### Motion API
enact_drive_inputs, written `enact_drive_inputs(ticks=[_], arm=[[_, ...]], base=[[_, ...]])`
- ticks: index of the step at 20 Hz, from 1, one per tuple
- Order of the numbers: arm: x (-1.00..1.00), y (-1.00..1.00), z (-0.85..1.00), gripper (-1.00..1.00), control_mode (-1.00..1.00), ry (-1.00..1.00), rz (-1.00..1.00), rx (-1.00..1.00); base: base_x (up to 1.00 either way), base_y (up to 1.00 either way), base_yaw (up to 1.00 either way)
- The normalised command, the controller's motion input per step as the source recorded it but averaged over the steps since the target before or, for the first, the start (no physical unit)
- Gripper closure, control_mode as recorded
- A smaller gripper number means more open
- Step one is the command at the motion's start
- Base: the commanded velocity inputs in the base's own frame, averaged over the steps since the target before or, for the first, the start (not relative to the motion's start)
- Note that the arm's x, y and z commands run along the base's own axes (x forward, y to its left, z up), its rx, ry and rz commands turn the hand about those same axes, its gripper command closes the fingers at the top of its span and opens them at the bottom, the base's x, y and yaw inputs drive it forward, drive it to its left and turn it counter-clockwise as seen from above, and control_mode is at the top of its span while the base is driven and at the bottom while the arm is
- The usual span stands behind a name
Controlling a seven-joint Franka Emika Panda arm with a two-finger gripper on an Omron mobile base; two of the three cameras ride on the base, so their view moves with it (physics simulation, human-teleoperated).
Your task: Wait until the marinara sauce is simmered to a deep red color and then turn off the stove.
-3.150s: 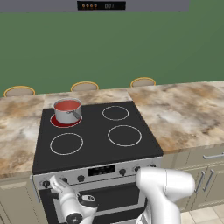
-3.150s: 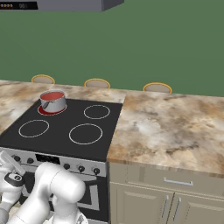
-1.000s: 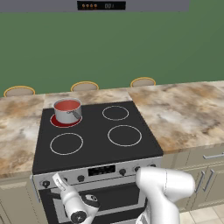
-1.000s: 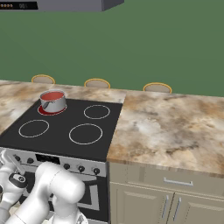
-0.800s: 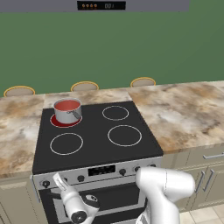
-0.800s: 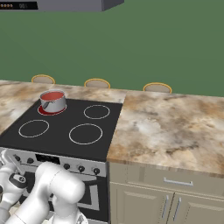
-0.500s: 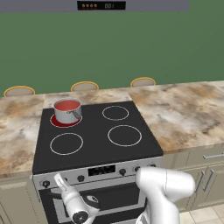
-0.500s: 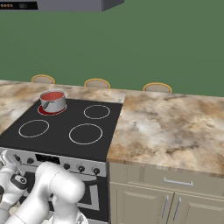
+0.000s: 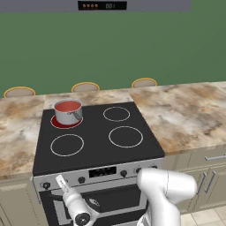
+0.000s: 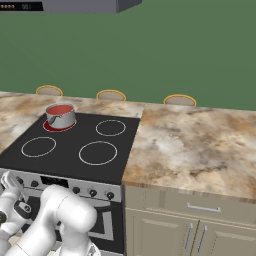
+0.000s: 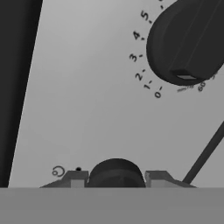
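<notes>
The marinara sauce (image 9: 67,106) (image 10: 59,109) is a smooth red disc in a small steel saucepan (image 9: 69,116) (image 10: 61,119). The pan stands on the rear left burner of the stove (image 9: 97,148) (image 10: 70,156), and that burner glows red around its base. My gripper (image 9: 59,180) (image 10: 8,177) (image 11: 116,175) is low at the left end of the stove's silver front panel. In the hand view its fingertips (image 11: 77,178) are shut on a black knob (image 11: 116,167). A second knob (image 11: 188,41), with numbers printed around it, sits at the upper right.
Marble counter (image 9: 190,112) (image 10: 200,150) lies on both sides of the stove. Yellow-rimmed stool seats show behind the back edge. A grey hood with a display (image 9: 102,5) hangs above. More knobs (image 9: 123,173) and a dark display (image 9: 102,171) run along the panel. Cabinet drawers (image 10: 200,207) are to the right.
Over the last three seconds the hand has shifted slightly at the panel's left end. In the last second it turns and shifts slightly right, and the sauce keeps its red colour.
</notes>
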Motion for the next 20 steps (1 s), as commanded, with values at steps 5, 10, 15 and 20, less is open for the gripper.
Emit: enact_drive_inputs(ticks=[5, 10, 15, 20], arm=[[-0.24, 0.01, 0.00, 1.00, -1.00, 0.09, -0.17, 0.31], [-0.24, 0.13, -0.04, 1.00, -1.00, 0.07, -0.19, 0.30], [-0.30, 0.20, -0.04, 1.00, -1.00, 0.06, -0.20, 0.31], [-0.30, 0.19, -0.14, 1.00, -1.00, 0.03, -0.24, 0.33]], base=[[0.00, 0.00, 0.00], [0.00, 0.00, 0.00], [0.00, 0.00, 0.00], [0.00, 0.00, 0.00]])
